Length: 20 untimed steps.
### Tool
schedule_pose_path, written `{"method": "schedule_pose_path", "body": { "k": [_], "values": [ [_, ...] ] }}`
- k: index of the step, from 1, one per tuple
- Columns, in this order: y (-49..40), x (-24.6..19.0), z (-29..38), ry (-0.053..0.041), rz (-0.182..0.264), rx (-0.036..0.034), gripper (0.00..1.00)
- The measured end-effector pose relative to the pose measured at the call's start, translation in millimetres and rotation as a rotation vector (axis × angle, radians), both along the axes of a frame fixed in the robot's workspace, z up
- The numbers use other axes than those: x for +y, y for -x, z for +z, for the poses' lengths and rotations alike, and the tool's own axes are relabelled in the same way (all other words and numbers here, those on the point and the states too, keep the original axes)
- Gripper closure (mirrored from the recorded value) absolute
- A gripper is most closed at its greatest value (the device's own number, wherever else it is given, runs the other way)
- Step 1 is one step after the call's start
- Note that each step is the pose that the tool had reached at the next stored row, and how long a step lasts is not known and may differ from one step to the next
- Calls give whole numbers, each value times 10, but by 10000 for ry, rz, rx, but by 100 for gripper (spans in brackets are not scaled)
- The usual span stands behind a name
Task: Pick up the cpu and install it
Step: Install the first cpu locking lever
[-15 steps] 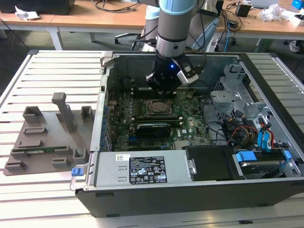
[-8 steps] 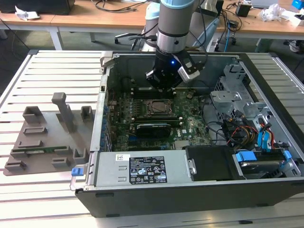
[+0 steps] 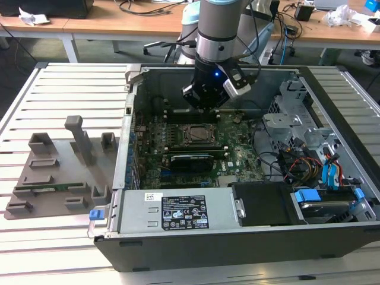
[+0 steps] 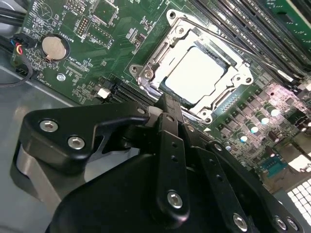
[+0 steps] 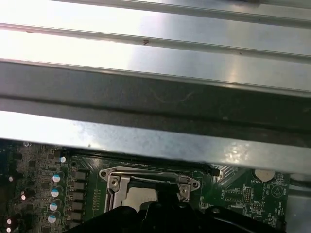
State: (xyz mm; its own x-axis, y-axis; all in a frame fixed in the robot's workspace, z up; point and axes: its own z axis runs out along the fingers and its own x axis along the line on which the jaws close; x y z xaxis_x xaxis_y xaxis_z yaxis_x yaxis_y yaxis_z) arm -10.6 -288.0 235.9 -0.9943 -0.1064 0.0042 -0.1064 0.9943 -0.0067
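1. Slatted white metal table (image 3: 59,89) fills the scene in the exterior view, and wooden desks (image 3: 107,24) stand behind it.
2. Nearest to the camera in that view, an open computer case (image 3: 237,237) lies on the table, with a grey power supply (image 3: 178,211) at its front edge.
3. On the exterior view's left, a grey holder (image 3: 53,172) with several slots lies on the table beside the case.
4. Deeper in the case is the green motherboard (image 3: 231,139), with a metal-framed socket (image 4: 194,73) in it.
5. The cpu (image 4: 194,75) sits flat inside this socket, its pale silver top facing up.
6. The gripper (image 4: 167,104) hangs just above the edge of the socket and holds nothing; its fingers are together.
7. Above it, the grey arm (image 3: 219,24) rises out of the case.
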Motion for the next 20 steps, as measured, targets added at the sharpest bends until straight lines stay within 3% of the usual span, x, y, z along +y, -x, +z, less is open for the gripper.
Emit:
{"method": "schedule_pose_path", "body": {
  "k": [5, 8, 20],
  "values": [
    [0, 0, 73, 120, 0, 1, 89],
    [0, 0, 167, 310, 0, 0, 89],
    [-3, 1, 428, 787, 1, 1, 89]
  ]
}}
